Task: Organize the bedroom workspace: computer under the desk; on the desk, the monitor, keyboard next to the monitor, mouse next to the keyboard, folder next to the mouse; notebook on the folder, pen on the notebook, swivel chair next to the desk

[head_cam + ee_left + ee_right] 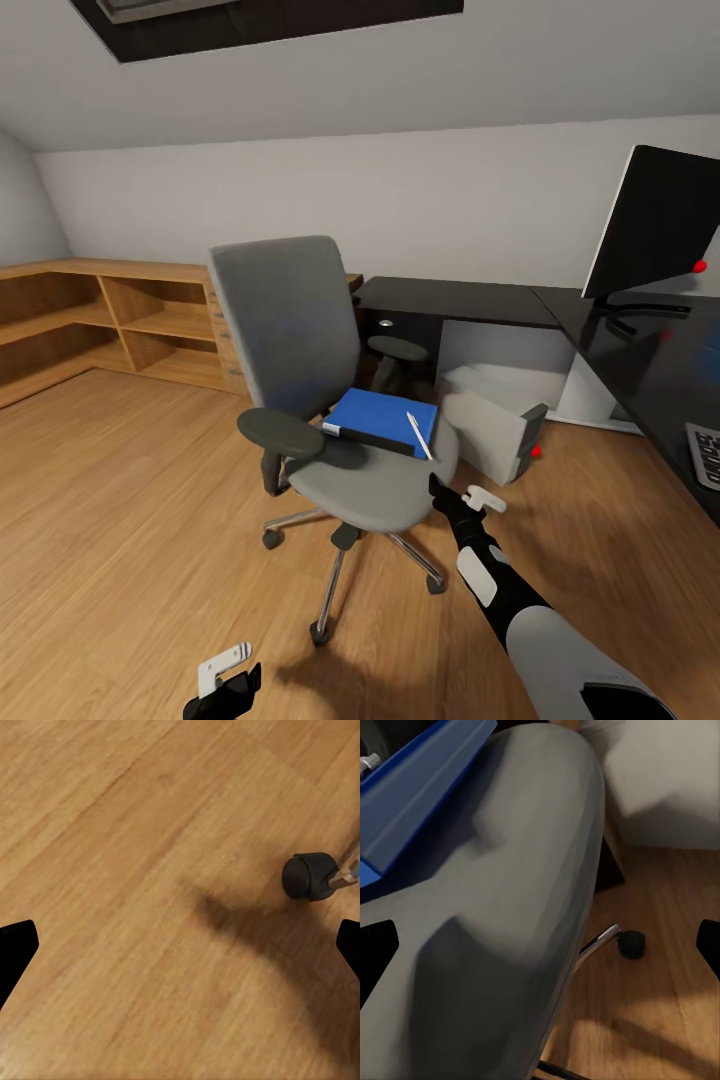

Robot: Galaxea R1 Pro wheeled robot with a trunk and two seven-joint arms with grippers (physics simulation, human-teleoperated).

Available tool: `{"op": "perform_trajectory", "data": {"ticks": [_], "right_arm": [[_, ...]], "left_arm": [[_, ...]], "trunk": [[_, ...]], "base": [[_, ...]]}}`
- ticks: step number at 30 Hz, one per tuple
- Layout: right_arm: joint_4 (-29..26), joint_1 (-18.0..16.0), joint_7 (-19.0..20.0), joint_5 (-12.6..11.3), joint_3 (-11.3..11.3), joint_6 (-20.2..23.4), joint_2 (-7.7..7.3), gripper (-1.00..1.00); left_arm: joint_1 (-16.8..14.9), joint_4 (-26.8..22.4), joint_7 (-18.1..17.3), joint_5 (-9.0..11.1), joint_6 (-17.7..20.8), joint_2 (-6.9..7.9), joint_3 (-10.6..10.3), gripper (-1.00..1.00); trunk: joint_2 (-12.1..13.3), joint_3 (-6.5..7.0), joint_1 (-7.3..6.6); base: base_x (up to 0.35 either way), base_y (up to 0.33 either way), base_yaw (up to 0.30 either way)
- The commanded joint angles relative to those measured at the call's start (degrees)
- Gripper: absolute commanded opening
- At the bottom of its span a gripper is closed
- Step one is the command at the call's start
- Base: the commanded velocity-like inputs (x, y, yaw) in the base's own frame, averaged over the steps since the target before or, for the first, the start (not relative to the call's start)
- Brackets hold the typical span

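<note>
— Center frame in the head view, what sits on the swivel chair (345,470)?
— Blue folder (385,418), pen (419,436) on top.
— Pincers?
— Right pincer (458,497) at the seat's edge, spread wide, empty. Left pincer (228,678), lower left, also spread, above the floor (130,510).

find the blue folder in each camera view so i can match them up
Head view: the folder lies on the swivel chair seat, centre of the picture.
Left wrist view: wood floor and one chair caster; folder absent.
Right wrist view: folder along the upper left corner.
Shared landmark: the grey chair seat.
</note>
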Motion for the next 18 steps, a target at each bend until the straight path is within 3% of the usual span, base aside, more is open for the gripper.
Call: {"op": "perform_trajectory", "data": {"ticks": [1, 10, 18], "right_arm": [[0.4, 0.0, 0.4, -0.9, -0.4, -0.1, 0.03, 1.0], [0.3, 0.0, 0.4, -0.9, -0.3, -0.1, 0.25, 1.0], [0.3, 0.0, 0.5, -2.8, -0.5, -0.1, 0.73, 1.0]], "left_arm": [[0.0, 0.0, 0.4, 0.5, -0.3, 0.05, -0.5, 1.0], [0.0, 0.0, 0.4, 0.5, -0.3, 0.09, -0.4, 1.0], [0.0, 0.0, 0.5, 0.6, -0.3, 0.13, -0.4, 1.0]], "trunk": [[0.0, -0.06, 0.0], [0.0, -0.06, 0.0], [0.0, -0.06, 0.0]], "base": [[0.0, 0.0, 0.0], [0.0, 0.0, 0.0], [0.0, 0.0, 0.05]]}}
